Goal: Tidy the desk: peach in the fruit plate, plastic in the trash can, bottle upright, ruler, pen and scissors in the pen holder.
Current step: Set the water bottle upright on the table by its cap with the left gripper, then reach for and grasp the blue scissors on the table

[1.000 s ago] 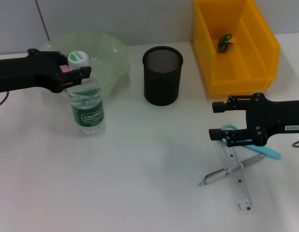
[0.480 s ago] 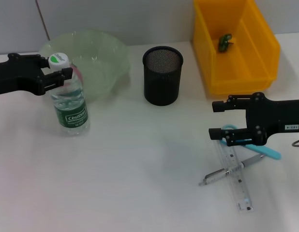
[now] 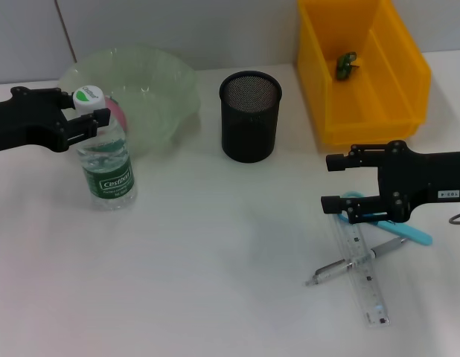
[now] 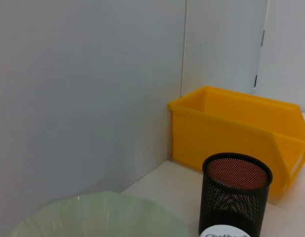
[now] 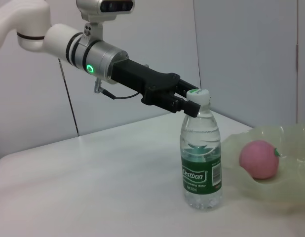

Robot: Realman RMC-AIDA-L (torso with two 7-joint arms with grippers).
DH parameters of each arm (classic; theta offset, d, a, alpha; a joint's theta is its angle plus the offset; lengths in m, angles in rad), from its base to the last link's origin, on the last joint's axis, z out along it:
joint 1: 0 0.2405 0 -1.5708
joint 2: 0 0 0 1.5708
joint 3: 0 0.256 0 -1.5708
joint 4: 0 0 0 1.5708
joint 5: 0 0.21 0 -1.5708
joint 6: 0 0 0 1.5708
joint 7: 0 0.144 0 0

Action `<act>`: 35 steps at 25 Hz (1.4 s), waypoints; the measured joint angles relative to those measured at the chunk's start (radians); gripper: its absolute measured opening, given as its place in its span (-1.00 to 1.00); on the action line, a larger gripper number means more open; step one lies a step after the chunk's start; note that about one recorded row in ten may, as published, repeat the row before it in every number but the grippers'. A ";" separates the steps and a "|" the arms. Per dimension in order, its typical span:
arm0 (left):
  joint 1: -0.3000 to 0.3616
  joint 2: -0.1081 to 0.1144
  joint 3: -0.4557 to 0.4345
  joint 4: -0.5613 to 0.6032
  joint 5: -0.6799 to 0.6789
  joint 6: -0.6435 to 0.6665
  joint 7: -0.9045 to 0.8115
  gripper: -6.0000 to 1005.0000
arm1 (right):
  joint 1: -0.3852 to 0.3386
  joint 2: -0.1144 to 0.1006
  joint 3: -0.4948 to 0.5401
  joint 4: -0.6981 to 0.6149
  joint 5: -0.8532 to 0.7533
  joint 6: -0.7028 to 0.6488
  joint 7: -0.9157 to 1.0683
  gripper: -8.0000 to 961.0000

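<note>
Bottle [image 3: 107,160] upright, left of head frame, cap between left gripper [image 3: 87,119] fingers, which are closed on it | right gripper [image 3: 336,184] open over one ruler [image 3: 364,273], pen [image 3: 354,261], scissors [image 3: 390,227] | left wrist: one pen holder [image 4: 236,193], bin [image 4: 241,127] | right wrist shows one peach [image 5: 259,159] in plate [image 5: 276,187]

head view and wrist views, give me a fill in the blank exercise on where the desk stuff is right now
1. The clear plastic water bottle with the green label stands ____ on the white table.
2. The pink peach lies in the pale green ____.
3. The left gripper is at the bottle's ____.
4. The black mesh pen holder has ____ inside, while the right gripper hovers by the clear ruler, pen and blue-handled scissors.

Missing words: upright; bowl; cap; nothing
</note>
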 joint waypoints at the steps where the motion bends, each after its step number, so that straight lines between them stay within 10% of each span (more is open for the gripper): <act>1: 0.000 0.000 0.000 0.000 0.000 0.000 0.000 -0.05 | 0.000 0.000 0.000 0.000 0.000 0.000 0.000 0.53; 35: -0.001 0.013 -0.006 -0.019 0.005 0.015 -0.014 0.15 | 0.001 0.003 0.000 0.000 0.000 0.001 0.000 0.53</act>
